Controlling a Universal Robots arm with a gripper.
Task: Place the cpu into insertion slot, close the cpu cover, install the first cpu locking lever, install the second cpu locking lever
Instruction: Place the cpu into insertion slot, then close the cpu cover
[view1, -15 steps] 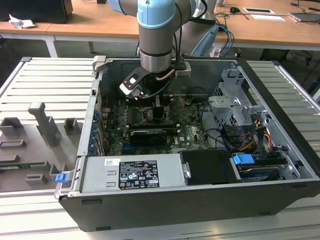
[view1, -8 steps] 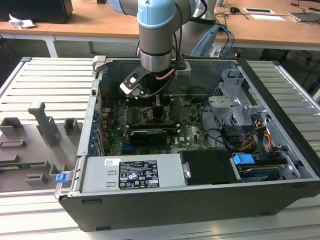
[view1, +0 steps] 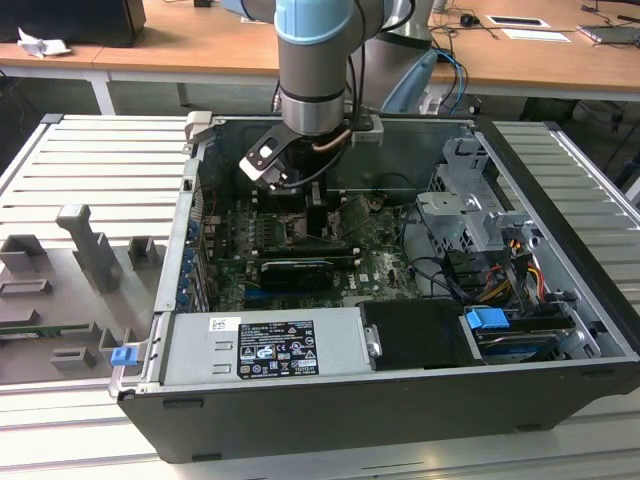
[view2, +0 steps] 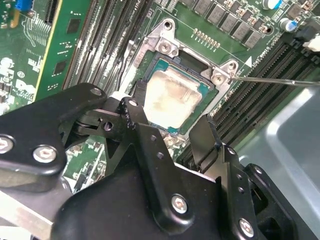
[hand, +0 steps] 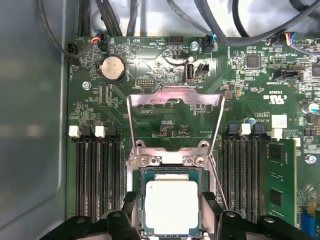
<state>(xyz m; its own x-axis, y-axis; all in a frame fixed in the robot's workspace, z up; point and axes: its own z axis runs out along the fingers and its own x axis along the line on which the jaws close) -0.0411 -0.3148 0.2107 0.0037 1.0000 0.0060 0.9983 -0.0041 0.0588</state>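
Looking down at the cpu lying flat in the slot, seeming to be sitting all the way in, though not being able to tell for sure. Keeping the gripper open and holding nothing, with the fingers spread wide, one on each side of the cpu and close over it. Leaving the cover standing up and open on the far side of the slot from the gripper, not yet shut. Leaving a thin lever sticking out beside the slot, not yet hooked down. Guessing now at a few things going wrong from here. Bumping the cpu with a finger when moving away, and so knocking it crooked. Pushing the cover down on a crooked cpu, and so bending the tiny pins under it or scratching the pale top. Slipping off the thin shiny cover when pushing, and so poking the green board or the long black memory slots waiting close by on both sides. Catching a finger on the lever, being so thin and so near, and so bending it or tugging the board. Pressing too hard or too fast, and so slamming the cover instead of laying it down softly.
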